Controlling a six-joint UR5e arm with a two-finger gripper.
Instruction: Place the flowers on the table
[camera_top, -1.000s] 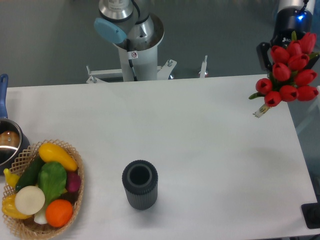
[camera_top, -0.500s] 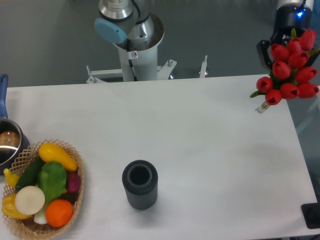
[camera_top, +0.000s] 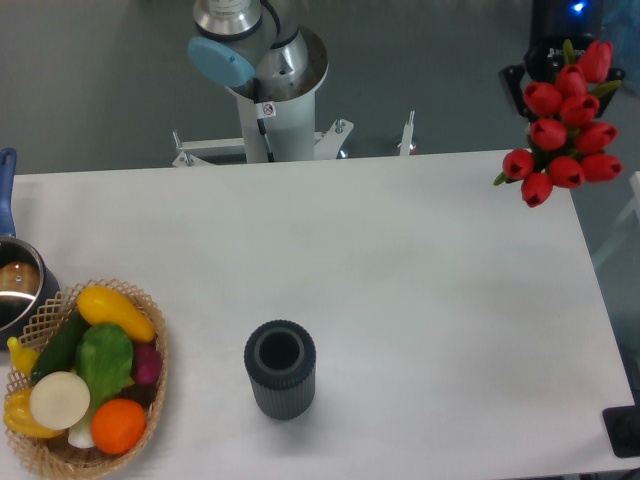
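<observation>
One bunch of flowers (camera_top: 560, 130) hides the jaws above the table (camera_top: 400, 280).

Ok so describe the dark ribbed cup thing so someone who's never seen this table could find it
Start with the big white table. Near its front edge, a little left of centre, stands a dark grey ribbed cylinder, upright with its open mouth up. It stands alone, well right of the wicker basket of colourful vegetables, and is the only plain dark item there.

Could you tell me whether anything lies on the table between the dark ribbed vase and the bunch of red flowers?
Nothing does: in the fixed camera view, only bare white table stretches from the vase to the flowers, held up at the far right corner.
</observation>
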